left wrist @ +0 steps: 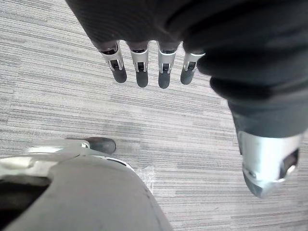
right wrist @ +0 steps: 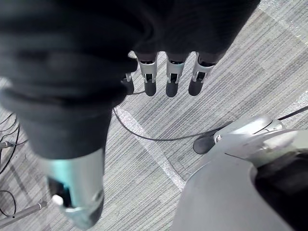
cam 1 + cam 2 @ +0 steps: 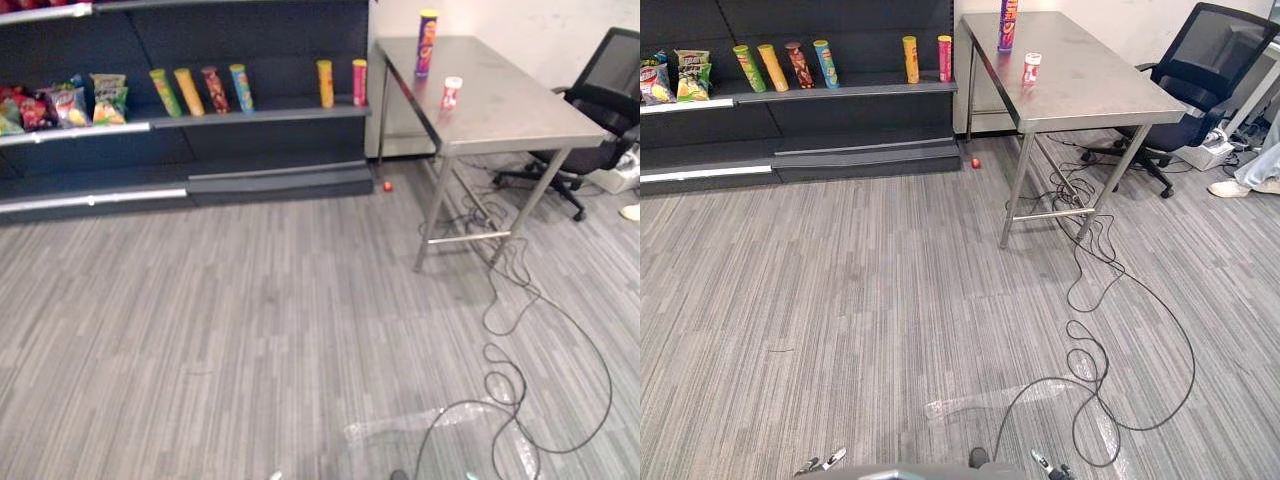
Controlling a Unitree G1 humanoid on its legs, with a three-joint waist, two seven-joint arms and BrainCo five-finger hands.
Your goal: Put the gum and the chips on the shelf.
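A tall purple chips can (image 3: 427, 43) stands at the far end of the steel table (image 3: 520, 120). A small red and white gum tub (image 3: 451, 93) stands a little nearer on the same table. To the table's left is the dark shelf (image 3: 250, 113), which holds several chips cans. My left hand (image 1: 141, 65) hangs over the grey floor with straight fingers and holds nothing. My right hand (image 2: 172, 72) hangs the same way, open and empty. Both hands are far from the table.
Snack bags (image 3: 70, 103) lie on the shelf's left part. A small red ball (image 3: 387, 186) sits on the floor by the shelf's corner. A black office chair (image 3: 605, 110) stands right of the table, and a person's shoe (image 3: 1230, 187) shows beyond it.
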